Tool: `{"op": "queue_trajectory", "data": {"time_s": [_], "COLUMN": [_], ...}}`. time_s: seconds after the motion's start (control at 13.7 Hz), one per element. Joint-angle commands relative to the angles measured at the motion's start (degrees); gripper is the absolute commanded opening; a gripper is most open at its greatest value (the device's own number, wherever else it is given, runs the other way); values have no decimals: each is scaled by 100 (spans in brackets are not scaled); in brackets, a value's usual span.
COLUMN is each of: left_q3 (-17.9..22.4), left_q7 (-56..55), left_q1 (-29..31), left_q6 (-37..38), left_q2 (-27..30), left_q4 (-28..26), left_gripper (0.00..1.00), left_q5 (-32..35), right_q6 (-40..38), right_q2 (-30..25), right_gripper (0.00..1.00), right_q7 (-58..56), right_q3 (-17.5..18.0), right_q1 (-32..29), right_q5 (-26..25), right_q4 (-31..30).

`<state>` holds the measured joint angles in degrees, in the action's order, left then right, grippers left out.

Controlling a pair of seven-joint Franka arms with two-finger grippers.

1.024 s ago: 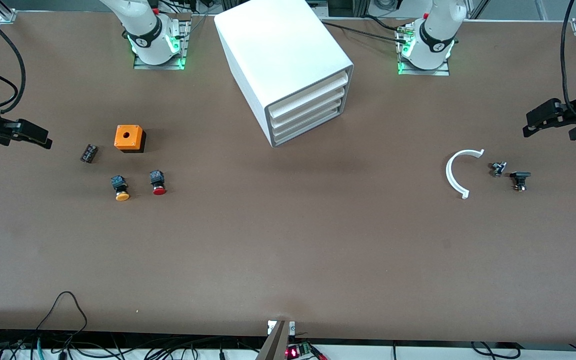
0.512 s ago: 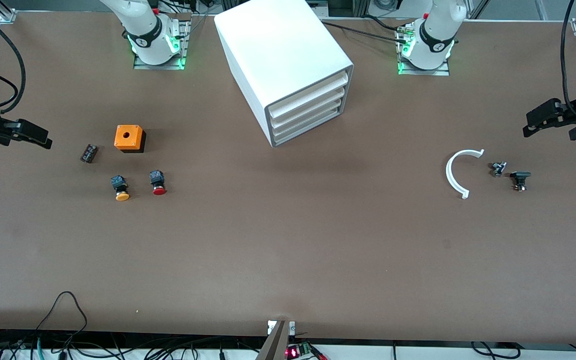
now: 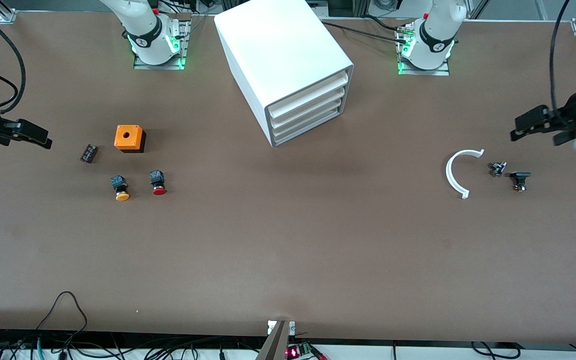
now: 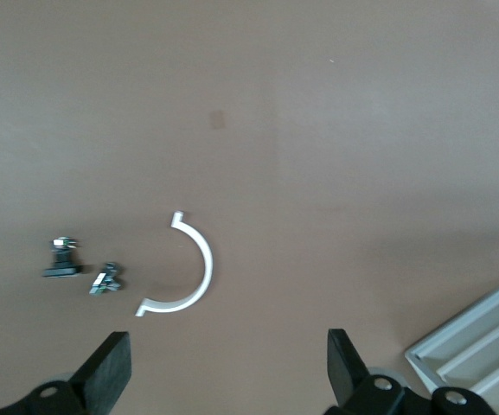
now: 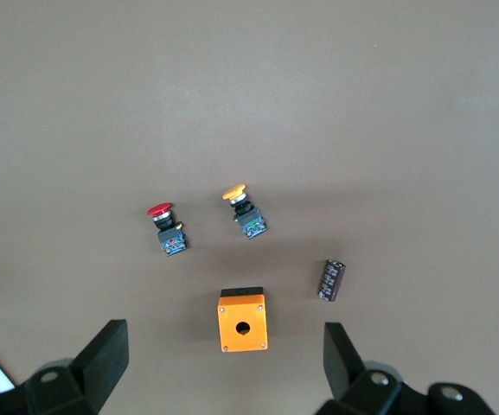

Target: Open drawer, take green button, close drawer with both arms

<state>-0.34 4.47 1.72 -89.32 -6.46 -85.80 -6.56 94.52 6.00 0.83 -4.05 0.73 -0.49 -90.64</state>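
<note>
Only the left gripper (image 3: 520, 129) has shifted since a second ago, edging inward from the desk's edge at the left arm's end and hanging over bare desk just above the small parts there; everything else lies as it did.

Largest is the brown desk (image 3: 288, 250). On it, against the edge where the arm bases stand, sits the white box cabinet with a grey front rim (image 3: 283, 65), turned at an angle. Its four wide, shallow white plastic drawers (image 3: 308, 107) are all pushed in. No green-capped button shows in any view.

The right gripper (image 3: 38, 137) waits over the desk's edge at the right arm's end, jaws released and holding nothing. The left gripper's jaws are likewise spread wide and empty.

Toward the left arm's end lies a white plastic half-ring (image 3: 458, 172), with a small grey metal clip (image 3: 498, 168) and a small black fitting (image 3: 519, 179) beside it.

Toward the right arm's end stands an orange box with a round hole in its top (image 3: 129, 137); beside it lies a dark cylindrical capacitor (image 3: 88, 153). Nearer the front camera lie an orange-capped push button (image 3: 120, 188) and a red-capped push button (image 3: 157, 182), close together but apart.
</note>
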Motion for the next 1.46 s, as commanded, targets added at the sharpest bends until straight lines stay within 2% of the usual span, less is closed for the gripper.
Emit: {"op": "queue_trajectory", "data": {"time_s": [0.0, 0.29, 0.44, 0.88, 1.02, 1.17, 1.32, 1.39], "left_q3": [7, -159, -300, -309, -300, -335, -449, -606], "left_q7": [133, 142, 142, 229, 1043, 1844, 2564, 3177], "left_q1": [21, 4, -5, -23, -250, -470, -699, -761], "left_q6": [-6, -24, -85, -59, -190, -812, -1138, -1349], "left_q2": [-267, -610, -865, -1901, -2166, -2220, -2272, -2290], "left_q4": [-76, -305, -585, -1139, -1533, -2270, -2878, -3055], "left_gripper": [100, 100, 100, 100, 100, 100, 100, 100], "left_q5": [-485, -723, -916, -2566, -3348, -4086, -4869, -4959], "right_q6": [32, 58, 67, 23, -21, -47, -284, -346], "right_q2": [-72, -72, -72, -90, -99, -107, -134, -151], "right_gripper": [100, 100, 100, 100, 100, 100, 100, 100], "right_q7": [-101, -101, -110, -101, -101, -110, -40, -13], "right_q3": [9, 9, 27, 185, 194, 194, 403, 526], "right_q1": [-20, -20, -12, 24, 32, 32, 32, 41], "right_q5": [40, 40, 22, 49, 66, 84, 84, 84], "right_q4": [-33, -33, -24, -15, -24, -24, -15, -15]}}
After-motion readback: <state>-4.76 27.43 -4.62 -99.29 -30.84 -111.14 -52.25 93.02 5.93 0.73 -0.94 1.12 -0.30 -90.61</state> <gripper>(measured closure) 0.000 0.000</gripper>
